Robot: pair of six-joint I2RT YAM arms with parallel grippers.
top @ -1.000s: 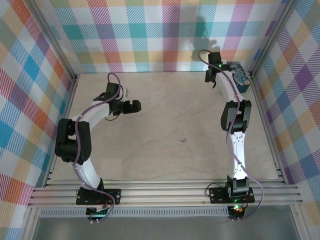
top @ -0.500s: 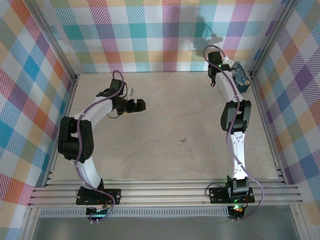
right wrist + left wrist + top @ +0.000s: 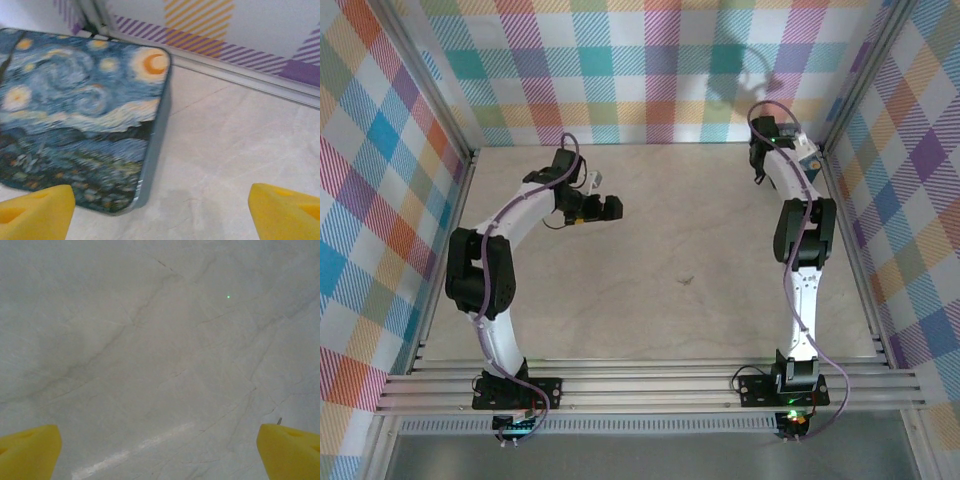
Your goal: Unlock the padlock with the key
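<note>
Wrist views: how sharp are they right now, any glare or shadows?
Right wrist: the painted box is slightly soft, its print readable. Left wrist: the tabletop is evenly lit, with a pale glare streak near the bottom and a tiny green dot upper right. Top external: the right arm casts a shadow on the back wall.

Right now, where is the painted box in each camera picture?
Top external: box in the far right corner of the table.
Right wrist: box at the left, lying flat.
Left wrist: looks at the table, away from that corner.
Shared landmark: metal rail below the plaid wall, next to the box.
</note>
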